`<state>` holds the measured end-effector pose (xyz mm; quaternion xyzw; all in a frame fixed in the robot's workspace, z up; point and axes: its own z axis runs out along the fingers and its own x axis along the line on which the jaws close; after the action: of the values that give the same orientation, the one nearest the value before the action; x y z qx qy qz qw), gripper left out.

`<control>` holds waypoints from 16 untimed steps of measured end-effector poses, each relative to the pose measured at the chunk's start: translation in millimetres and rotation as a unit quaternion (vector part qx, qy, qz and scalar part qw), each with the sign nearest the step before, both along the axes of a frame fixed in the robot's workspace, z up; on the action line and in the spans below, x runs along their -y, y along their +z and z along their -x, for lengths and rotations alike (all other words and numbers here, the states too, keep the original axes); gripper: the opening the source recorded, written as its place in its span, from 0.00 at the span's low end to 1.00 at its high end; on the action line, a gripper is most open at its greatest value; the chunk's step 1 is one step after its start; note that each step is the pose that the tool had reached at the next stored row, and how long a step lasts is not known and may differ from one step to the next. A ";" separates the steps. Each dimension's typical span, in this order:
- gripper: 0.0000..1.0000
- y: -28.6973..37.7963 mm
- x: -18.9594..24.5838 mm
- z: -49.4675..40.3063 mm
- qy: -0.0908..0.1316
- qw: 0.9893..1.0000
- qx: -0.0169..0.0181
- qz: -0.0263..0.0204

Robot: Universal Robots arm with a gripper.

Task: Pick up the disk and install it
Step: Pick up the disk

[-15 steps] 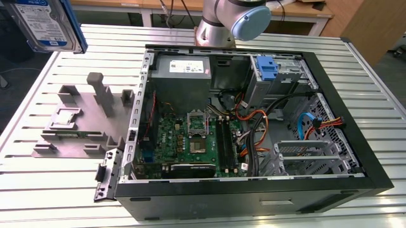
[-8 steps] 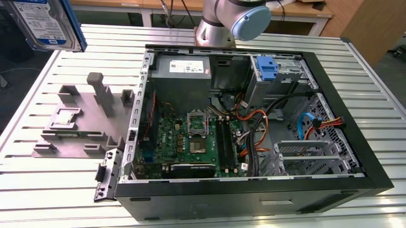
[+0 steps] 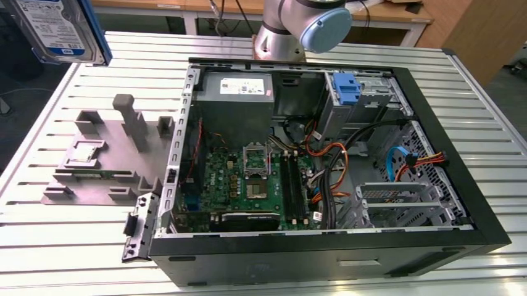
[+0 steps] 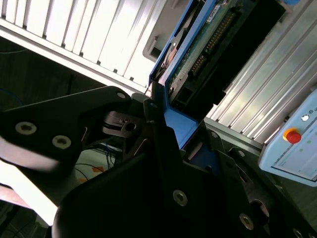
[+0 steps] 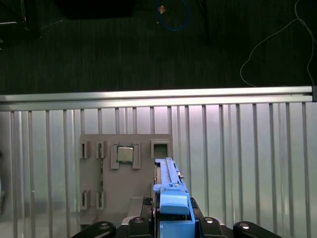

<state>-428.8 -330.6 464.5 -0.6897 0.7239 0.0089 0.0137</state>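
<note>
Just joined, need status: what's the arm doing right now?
The arm's jaws are shut on the disk, gripping its blue rail. In the exterior view the disk hangs in the air at that view's left, above the slatted table and grey fixture, outside the open computer case. It is not installed yet.

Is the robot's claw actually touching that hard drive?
Touching. In the second wrist view the gripper clamps the disk along its blue-framed edge.
</note>
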 end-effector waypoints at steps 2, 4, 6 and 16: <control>0.37 1.0 0.0 0.0 0.000 1.000 0.000 0.000; 0.37 1.9 0.0 0.0 0.000 1.000 0.000 0.000; 0.37 2.1 0.0 0.0 0.000 1.000 0.000 0.000; 0.37 2.2 2.3 0.0 0.000 1.000 0.000 0.000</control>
<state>-428.8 -332.9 466.7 -0.6897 0.7239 0.0089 0.0137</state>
